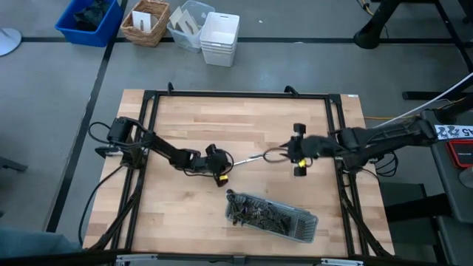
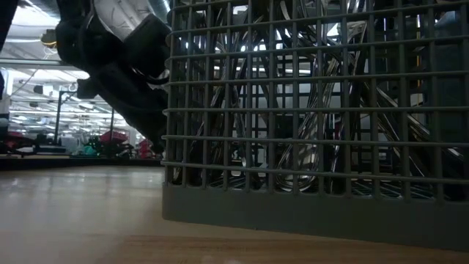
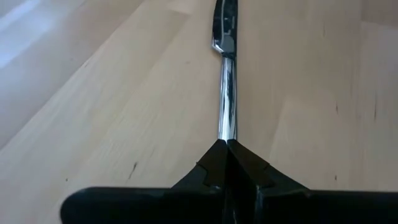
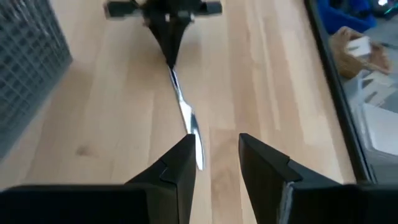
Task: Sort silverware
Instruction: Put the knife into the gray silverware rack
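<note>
My left gripper (image 1: 226, 161) is shut on one slim piece of silverware (image 3: 227, 93) over the middle of the table. The piece points toward my right gripper (image 1: 272, 155), which faces it, open. In the right wrist view the piece's wider free end (image 4: 196, 146) reaches the mouth of the gap, close beside one finger (image 4: 177, 171). The dark grey mesh tray (image 1: 295, 225) lies near the table's near edge, and several pieces of silverware (image 1: 255, 212) are heaped in it. My left gripper pinches the narrow end of the piece's shaft (image 3: 227, 138) between its two fingertips. The fingers slant down and lie along the piece, coming from the table's left. The piece sticks straight out beyond the fingertips toward the table's right. My right gripper: I cannot tell whether its finger touches the piece's free end.
In the low view the tray's mesh wall (image 2: 315, 213) fills most of the picture. A blue bin (image 1: 89, 18), a wicker basket (image 1: 145, 22) and white containers (image 1: 219, 37) stand on the floor beyond the far edge. Black frame rails (image 1: 236, 94) edge the table.
</note>
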